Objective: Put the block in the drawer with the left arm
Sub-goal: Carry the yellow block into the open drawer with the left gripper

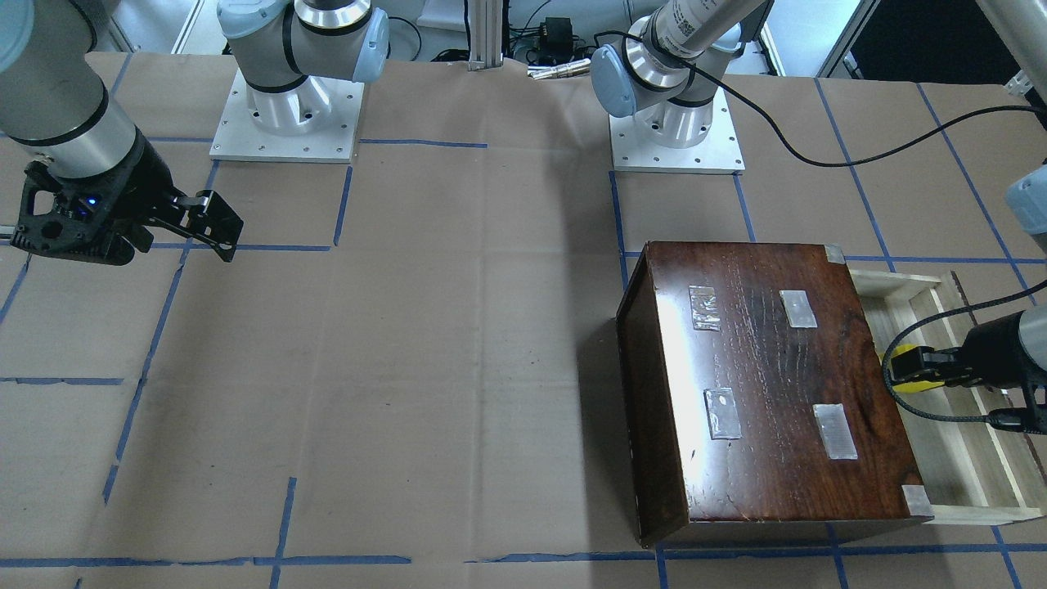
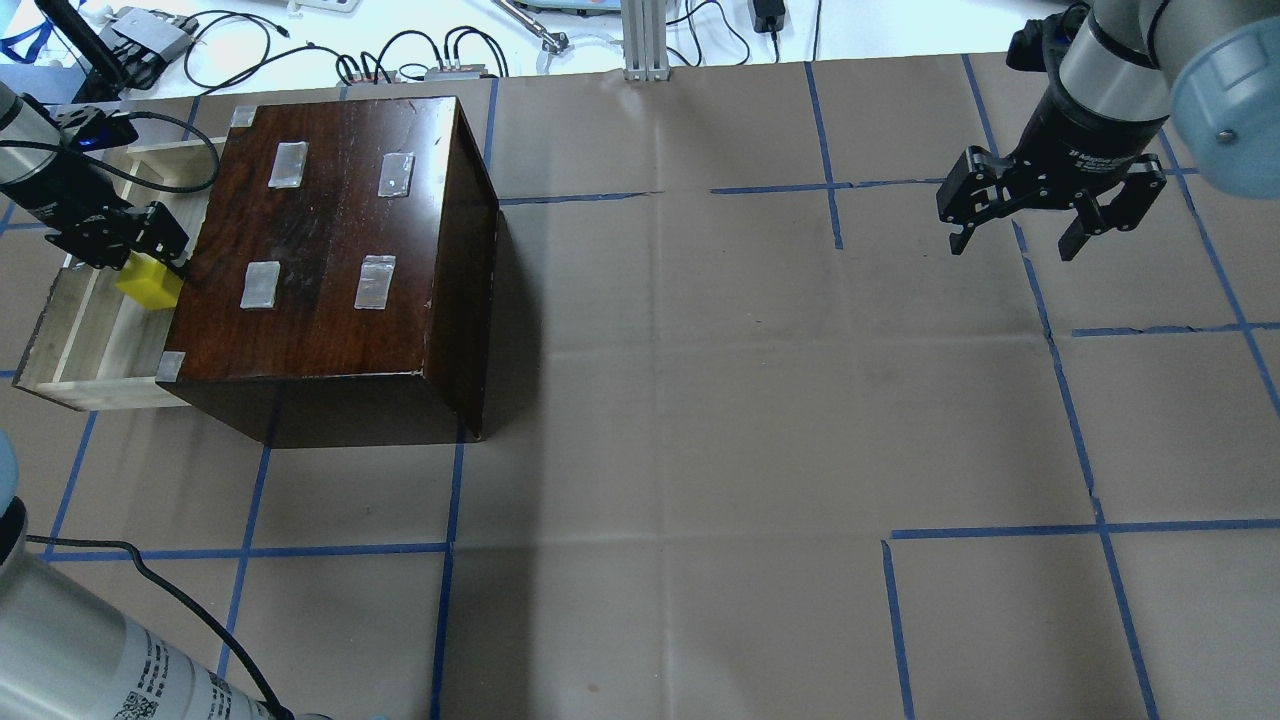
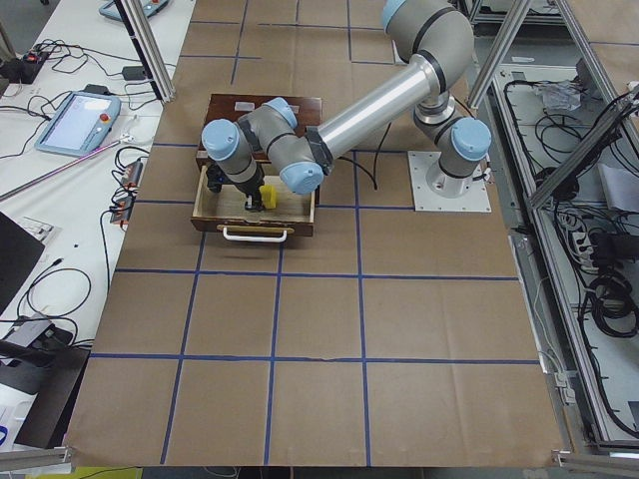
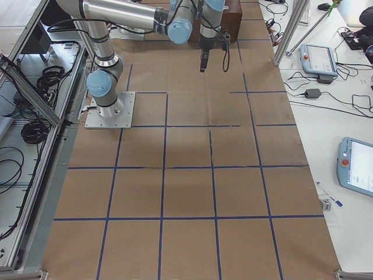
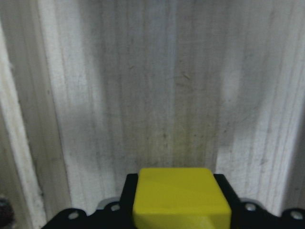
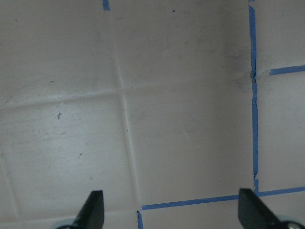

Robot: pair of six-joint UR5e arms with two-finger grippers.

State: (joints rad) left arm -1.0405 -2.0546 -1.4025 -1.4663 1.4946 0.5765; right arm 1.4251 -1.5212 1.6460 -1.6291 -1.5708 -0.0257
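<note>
At the near-left corner of the worktop (image 2: 700, 400), the left arm's grey link comes in with a loose black cable (image 2: 150, 590) trailing beside it. Further out along the left edge lies the drawer (image 2: 85, 392), a shallow pale wood tray pulled out of its box toward that edge. The left claw (image 2: 140, 262) reaches down into the drawer, its fingers clamped on opposite sides of the block (image 2: 148, 285). The yellow cube is inside the drawer's walls, just beside the box's open face. The left wrist view shows the block (image 5: 180, 196) between the black fingers, with the bare wood floor of the drawer beyond it. Whether it touches that floor cannot be told.

The glossy dark brown box (image 2: 320, 230) stands toward the far-left corner, with four tape patches (image 2: 262, 285) on its top. Well apart from it, toward the far-right corner, the right claw (image 2: 1012, 245) hangs over the brown paper and blue tape lines. Its fingers are spread wide with nothing between them.
</note>
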